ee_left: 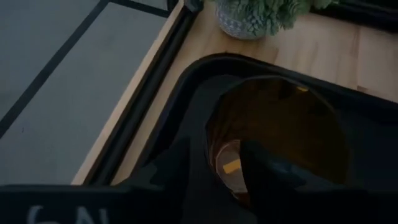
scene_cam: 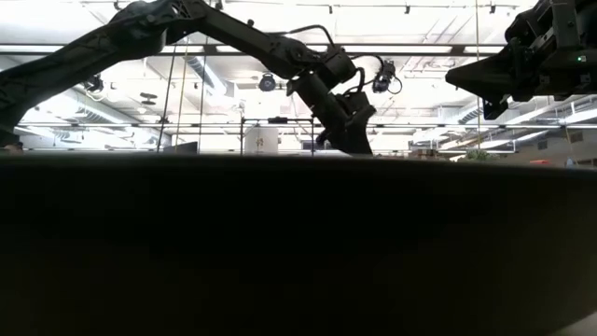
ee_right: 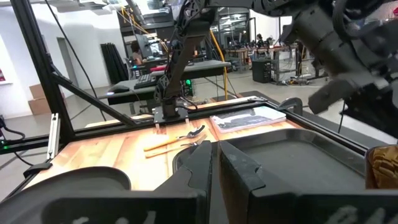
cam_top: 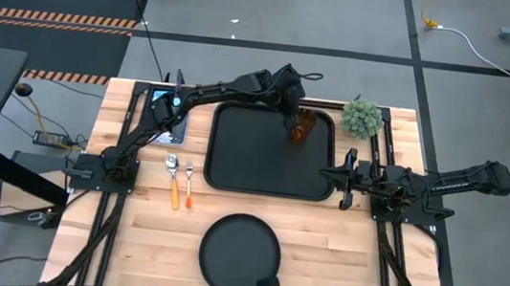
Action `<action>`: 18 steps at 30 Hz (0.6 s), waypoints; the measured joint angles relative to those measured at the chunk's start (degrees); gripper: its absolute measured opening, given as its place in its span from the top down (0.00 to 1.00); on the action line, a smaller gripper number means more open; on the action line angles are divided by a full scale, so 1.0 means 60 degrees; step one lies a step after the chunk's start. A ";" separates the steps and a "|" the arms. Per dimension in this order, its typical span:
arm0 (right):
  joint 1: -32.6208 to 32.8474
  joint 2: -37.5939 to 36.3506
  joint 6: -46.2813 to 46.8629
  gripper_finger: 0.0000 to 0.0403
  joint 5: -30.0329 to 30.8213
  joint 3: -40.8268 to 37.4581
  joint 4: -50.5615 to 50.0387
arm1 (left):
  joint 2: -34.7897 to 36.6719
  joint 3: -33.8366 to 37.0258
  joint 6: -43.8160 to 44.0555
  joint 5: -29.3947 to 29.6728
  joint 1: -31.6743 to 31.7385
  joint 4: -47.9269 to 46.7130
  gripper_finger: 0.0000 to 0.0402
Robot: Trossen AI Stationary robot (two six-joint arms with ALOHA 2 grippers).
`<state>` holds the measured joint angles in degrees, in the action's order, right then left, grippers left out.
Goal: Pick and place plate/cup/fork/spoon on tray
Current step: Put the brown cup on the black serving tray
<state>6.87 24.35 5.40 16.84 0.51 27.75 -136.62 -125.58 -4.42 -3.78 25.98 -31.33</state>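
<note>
The amber cup is over the far right corner of the black tray. My left gripper reaches across the tray from the left and is open around the wall of the cup, seen from above in the left wrist view. The black plate lies flat on the table near the front edge. The spoon and the fork lie side by side left of the tray. My right gripper waits shut and empty at the tray's right edge. My left gripper is open astride the cup's rim, with one finger inside the cup and the other outside its wall. The fingers come from above, slanting down. The cup stands open side up over the tray's corner; whether its base rests on the tray I cannot tell.
A small green potted plant stands just beyond the tray's far right corner, close to the cup. A magazine lies at the far left. Black frame rails run along both sides of the table.
</note>
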 joint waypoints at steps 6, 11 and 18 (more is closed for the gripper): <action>-0.0003 -0.0003 0.0001 0.92 0.0000 0.0003 0.0000 | 0.0294 -0.0007 -0.0830 -0.0220 -0.0001 -0.0905 0.62; -0.0003 0.0001 0.0001 0.92 0.0000 0.0000 0.0003 | 0.0453 -0.0022 -0.1127 -0.0398 0.0036 -0.2197 0.62; -0.0002 -0.0001 -0.0003 0.92 -0.0001 0.0002 0.0000 | 0.0204 0.0048 -0.0568 -0.0336 -0.0128 -0.2839 0.63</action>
<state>6.86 24.35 5.39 16.84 0.52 27.75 -135.39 -125.29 -7.83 -5.80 25.21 -48.36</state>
